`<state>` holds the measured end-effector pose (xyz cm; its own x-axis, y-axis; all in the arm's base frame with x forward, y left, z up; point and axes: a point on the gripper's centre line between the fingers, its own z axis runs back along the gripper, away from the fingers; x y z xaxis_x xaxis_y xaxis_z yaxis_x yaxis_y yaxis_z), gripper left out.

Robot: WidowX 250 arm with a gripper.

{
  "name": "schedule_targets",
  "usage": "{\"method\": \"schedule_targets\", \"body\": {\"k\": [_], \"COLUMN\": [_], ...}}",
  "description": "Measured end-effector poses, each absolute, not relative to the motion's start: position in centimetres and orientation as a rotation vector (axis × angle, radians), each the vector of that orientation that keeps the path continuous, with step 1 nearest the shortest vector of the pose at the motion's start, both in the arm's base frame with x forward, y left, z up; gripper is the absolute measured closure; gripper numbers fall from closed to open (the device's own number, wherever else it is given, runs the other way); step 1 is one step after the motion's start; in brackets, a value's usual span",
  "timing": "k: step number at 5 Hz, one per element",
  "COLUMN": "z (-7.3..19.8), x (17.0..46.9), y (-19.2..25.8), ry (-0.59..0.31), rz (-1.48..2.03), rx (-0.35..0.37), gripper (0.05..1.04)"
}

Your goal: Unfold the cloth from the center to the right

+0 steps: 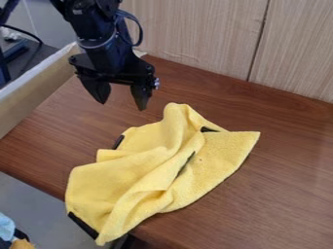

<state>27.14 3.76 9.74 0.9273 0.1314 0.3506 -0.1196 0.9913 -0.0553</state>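
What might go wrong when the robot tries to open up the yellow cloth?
The cloth might slide off, because its bottom corner already hangs past the edge of the table. The gripper is above the table with its jaws apart, and if they close on the raised fold, they may pinch more than one layer. Then the cloth could bunch up instead of opening.

So you've got a brown wood-grain table [283, 189] with a yellow cloth [133, 180] lying on it, all rumpled up in loose folds. Its lower-left part pokes out past the table's edge, and one corner points off to the right. You can also spot a few black strips [118, 142] along its edges and folds.
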Motion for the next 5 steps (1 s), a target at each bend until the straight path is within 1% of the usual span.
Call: {"method": "schedule_targets", "body": {"k": [1, 2, 4, 5], "z": [9.2, 8.1, 6.7, 4.5], "x": [26.9, 26.1, 24.1, 23.3], "y": [3.7, 0.5, -4.5, -5.4], "ry": [-0.342, -0.323, -0.312, -0.252], "rz": [0.13, 0.02, -0.174, -0.211], "rx": [-0.035, -0.061, -0.105, -0.103], "gripper": [0.084, 0.084, 0.085, 0.085]}}
